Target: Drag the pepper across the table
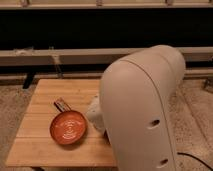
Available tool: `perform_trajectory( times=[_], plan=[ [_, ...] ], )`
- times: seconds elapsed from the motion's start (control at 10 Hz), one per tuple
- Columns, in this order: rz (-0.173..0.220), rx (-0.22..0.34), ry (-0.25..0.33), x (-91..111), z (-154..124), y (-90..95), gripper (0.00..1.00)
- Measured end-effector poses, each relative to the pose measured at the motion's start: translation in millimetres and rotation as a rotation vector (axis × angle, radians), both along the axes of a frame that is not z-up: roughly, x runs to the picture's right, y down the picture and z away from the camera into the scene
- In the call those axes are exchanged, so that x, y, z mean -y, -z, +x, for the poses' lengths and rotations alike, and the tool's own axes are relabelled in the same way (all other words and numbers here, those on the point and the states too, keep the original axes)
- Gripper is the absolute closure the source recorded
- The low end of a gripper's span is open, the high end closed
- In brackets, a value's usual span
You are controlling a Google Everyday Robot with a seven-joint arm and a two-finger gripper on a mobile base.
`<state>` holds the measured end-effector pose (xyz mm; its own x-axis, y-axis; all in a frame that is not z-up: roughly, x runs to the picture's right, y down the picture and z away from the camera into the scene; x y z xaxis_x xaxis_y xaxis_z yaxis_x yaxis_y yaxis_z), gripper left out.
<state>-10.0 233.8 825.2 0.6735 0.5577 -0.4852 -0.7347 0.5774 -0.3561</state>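
Observation:
The table [45, 145] of light wooden planks fills the lower left of the camera view. My arm's large white casing [142, 110] covers the table's right part. I cannot see the pepper; it is hidden or out of view. My gripper is partly hidden behind the arm casing. A rounded white part of the gripper [96, 115] sits just right of the pan, low over the table.
A round orange-red pan with a white swirl [69, 127] lies on the table's front middle, with a short dark handle-like bar [60, 104] at its upper-left rim. A dark wall and a long grey rail [50, 55] run behind the table. Speckled floor surrounds it.

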Motion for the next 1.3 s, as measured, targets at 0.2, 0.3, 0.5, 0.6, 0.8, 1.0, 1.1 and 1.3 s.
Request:
perform_trajectory(
  times=[0.2, 0.3, 0.5, 0.6, 0.8, 1.0, 1.1, 1.3],
  plan=[
    [0.001, 0.0, -0.006, 2, 4, -1.5, 0.97],
    [0.0, 0.003, -0.006, 2, 3, -1.5, 0.97],
    [0.0, 0.009, -0.009, 5, 2, -1.8, 0.97],
    [0.001, 0.011, -0.01, 6, 4, -2.1, 0.97],
    [0.003, 0.018, -0.015, 10, 6, -3.2, 0.97],
    [0.005, 0.024, -0.022, 13, 8, -3.9, 0.97],
    [0.005, 0.027, -0.023, 14, 7, -3.9, 0.97],
    [0.009, 0.038, -0.024, 19, 5, -5.0, 0.97]
  ],
)
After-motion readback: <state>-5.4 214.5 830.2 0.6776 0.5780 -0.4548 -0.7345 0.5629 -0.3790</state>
